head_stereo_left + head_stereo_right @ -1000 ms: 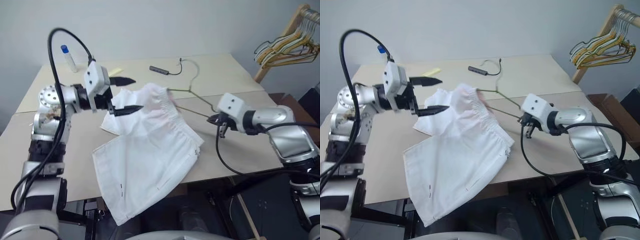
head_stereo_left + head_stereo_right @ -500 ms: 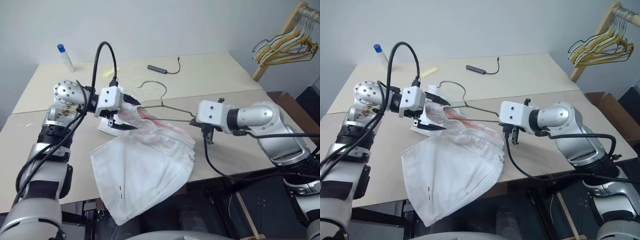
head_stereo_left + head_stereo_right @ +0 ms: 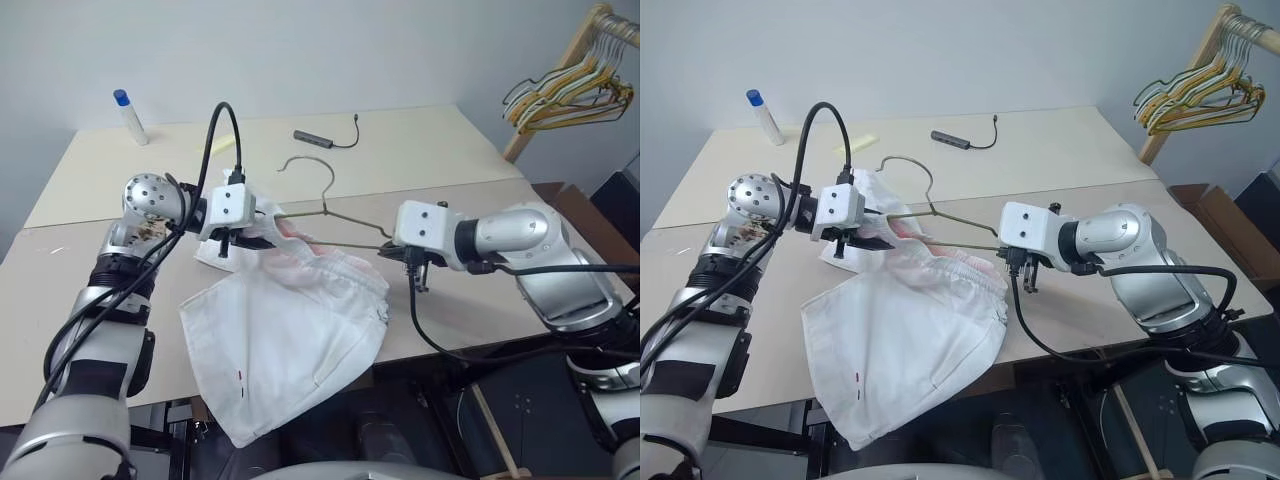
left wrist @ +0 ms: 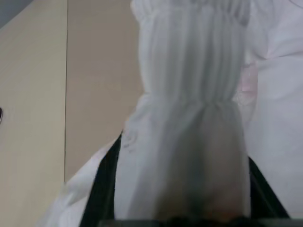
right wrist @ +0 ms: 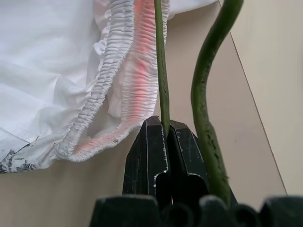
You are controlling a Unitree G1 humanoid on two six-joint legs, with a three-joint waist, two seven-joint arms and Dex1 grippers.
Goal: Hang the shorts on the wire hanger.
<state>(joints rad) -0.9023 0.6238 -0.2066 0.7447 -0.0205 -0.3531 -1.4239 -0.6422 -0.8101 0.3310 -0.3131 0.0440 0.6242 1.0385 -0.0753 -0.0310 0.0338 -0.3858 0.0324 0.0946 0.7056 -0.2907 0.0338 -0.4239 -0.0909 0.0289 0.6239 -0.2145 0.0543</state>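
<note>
Since a second ago, the left end effector (image 3: 872,232) has dropped onto the shorts (image 3: 905,330) and is closing on their gathered waistband. Nearest, one leg hangs over the tabletop (image 3: 1110,300) edge. The right end effector (image 5: 166,135) is clamped on the wire hanger (image 3: 940,215) (hook raised above the waistband). Farther back lie a cable (image 3: 970,140) and bottle (image 3: 762,115); a hanger rack (image 3: 1200,90) stands at the right.

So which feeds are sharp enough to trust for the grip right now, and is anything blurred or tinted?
Left wrist view: the shorts sit so close they are soft and out of focus. Right wrist view: crisp on the right gripper pinching the wire hanger, with a pinkish cast on the waistband. Head views: evenly lit, no glare; the left gripper is readable at the waistband.
</note>
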